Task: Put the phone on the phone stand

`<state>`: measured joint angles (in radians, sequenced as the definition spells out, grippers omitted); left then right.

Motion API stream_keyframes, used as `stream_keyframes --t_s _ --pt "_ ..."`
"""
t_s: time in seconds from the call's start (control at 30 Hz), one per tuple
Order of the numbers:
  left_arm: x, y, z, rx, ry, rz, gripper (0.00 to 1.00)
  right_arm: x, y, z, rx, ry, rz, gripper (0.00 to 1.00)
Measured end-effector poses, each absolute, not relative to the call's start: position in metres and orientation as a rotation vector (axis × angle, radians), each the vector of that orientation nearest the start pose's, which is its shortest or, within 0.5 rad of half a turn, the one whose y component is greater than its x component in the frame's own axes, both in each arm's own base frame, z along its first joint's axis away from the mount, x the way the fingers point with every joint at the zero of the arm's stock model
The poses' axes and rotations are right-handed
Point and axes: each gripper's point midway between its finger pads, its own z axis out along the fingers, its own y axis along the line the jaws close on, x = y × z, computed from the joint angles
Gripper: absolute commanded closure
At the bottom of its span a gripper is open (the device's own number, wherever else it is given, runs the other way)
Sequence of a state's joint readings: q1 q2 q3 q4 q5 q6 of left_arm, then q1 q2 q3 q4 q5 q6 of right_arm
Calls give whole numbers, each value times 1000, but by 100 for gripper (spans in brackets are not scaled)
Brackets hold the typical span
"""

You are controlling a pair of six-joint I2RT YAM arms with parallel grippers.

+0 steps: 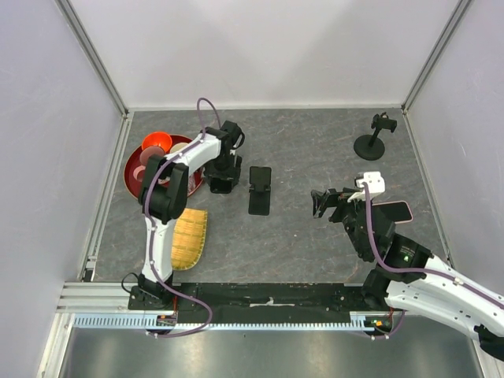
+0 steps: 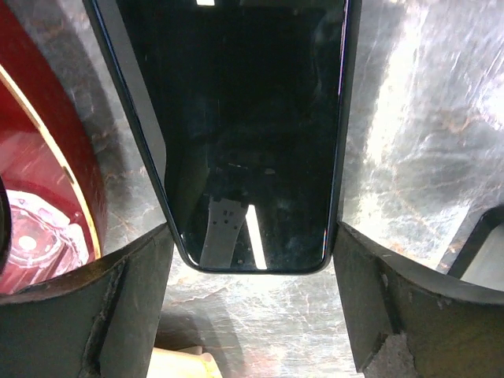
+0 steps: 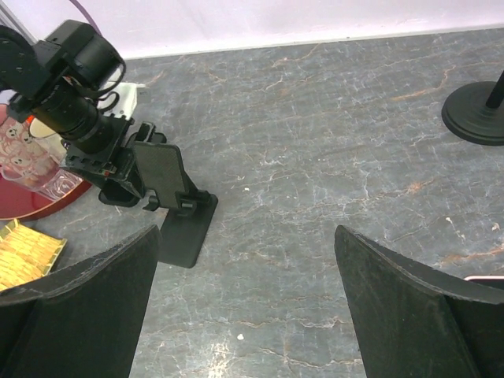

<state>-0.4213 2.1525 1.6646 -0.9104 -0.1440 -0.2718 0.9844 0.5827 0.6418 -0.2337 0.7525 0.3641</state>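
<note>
**Surface** (image 1: 315,157): grey stone-look slab and the largest item. It carries everything I list below.

**Right arm** (image 1: 417,268): sits well to the right of the work. Its right claw (image 3: 246,260) is spread wide with nothing in it, and faces the stand from across a bare stretch of surface.

**Left arm** (image 1: 169,189): reaches out past the tray. This is the nearer arm, and the one I count on for the move.

**Tray** (image 1: 135,177): red and round, holding cups, on the left claw's outer side.

**Stand** (image 1: 260,189): black, with a flat base running toward the near edge and its back plate raised at the far end. It lies just beside the left claw, on that claw's right, with a narrow gap between them. A dark edge at the lower right of the left wrist view is probably its base.

**Round-base holder** (image 1: 376,138): in the far right corner, well apart from both claws. I judge it is not the target.

**Phone** (image 2: 252,134): black with a glossy screen. It sits between the left claw's fingers with its long axis running straight out along them.

**Left claw** (image 2: 252,244): closed onto the phone's near end, one finger against each long edge.

**Relation that matters**: the phone has to go sideways to the right and come down with its lower end in the stand's lip. I judge the clearance to the back plate is tight.
</note>
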Motion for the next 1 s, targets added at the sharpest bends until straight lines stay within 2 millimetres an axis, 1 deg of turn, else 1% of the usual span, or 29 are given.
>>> stream_keyframes --t_s 0.3,0.47,0.63,0.77,0.87,0.9,0.97,1.0 --pt "410 -160 21 183 2957 138 11 221 133 268 46 1676 373 2" --pt "416 -159 21 167 2953 124 9 222 133 266 41 1684 363 2" --pt "433 -165 21 159 2916 99 10 224 137 260 27 1704 344 2" --pt "434 -165 20 160 2923 105 13 225 138 257 19 1713 334 2" --pt "434 -165 19 160 2923 107 21 225 138 257 19 1714 334 2" --pt "434 -166 19 160 2923 104 29 225 138 257 19 1714 334 2" --pt "434 -166 19 160 2923 101 39 225 138 256 18 1714 334 2" --pt "434 -167 19 160 2924 95 53 225 139 256 17 1716 333 2"
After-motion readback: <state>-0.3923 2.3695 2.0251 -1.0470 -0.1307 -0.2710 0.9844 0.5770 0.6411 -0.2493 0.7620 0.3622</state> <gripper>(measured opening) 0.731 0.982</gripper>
